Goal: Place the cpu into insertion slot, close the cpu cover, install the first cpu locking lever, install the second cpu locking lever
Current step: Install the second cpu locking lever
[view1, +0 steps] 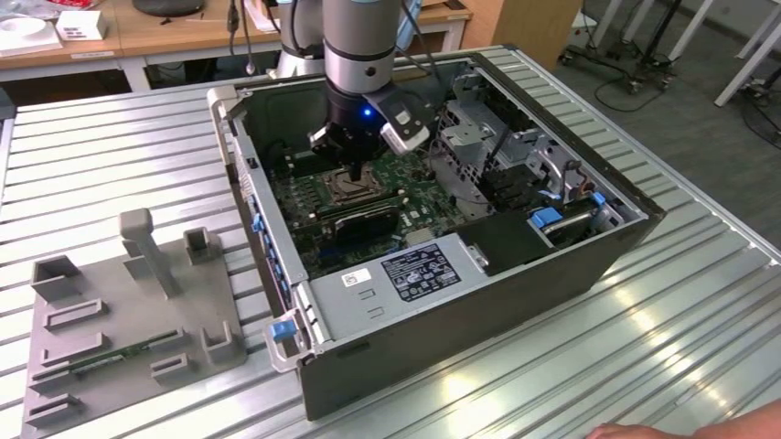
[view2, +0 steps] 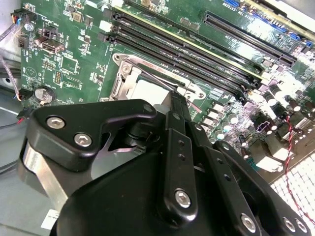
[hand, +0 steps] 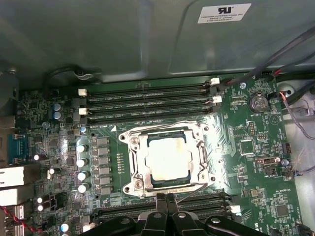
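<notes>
The claw (hand: 166, 206) hangs low inside the computer case (view1: 586, 265), its two fingers pressed together and holding nothing. Just beyond its tips the cpu (hand: 168, 160) already lies flat in the insertion slot (hand: 193, 169), and the cpu cover (hand: 135, 167) frames it. A thin locking lever (hand: 189, 192) crosses close to the tips. To seat this lever well, I judge a slow push is needed, clear of the memory slots (hand: 147, 105).

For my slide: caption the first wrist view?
Gripper poised beside the covered cpu on the green board.
</notes>
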Motion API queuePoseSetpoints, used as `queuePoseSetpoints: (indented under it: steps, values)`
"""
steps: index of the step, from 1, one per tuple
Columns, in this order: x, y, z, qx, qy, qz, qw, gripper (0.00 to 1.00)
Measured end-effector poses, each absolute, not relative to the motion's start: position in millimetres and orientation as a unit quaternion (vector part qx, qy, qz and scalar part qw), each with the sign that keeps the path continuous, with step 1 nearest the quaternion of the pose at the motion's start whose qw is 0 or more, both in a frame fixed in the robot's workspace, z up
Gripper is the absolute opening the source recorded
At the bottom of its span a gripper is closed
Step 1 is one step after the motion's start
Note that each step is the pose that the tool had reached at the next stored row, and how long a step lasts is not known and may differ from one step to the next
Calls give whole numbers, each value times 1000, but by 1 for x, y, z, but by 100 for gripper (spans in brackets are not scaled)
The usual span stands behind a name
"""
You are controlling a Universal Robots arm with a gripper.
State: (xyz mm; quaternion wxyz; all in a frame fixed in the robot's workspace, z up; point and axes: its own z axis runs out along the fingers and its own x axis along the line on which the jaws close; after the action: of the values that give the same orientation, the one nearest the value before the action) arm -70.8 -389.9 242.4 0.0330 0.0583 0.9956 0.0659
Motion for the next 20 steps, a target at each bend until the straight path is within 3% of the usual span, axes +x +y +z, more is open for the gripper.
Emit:
queuePoseSetpoints:
  steps: [20]
  values:
    - [-72,-393,235,58,996,66,33,11]
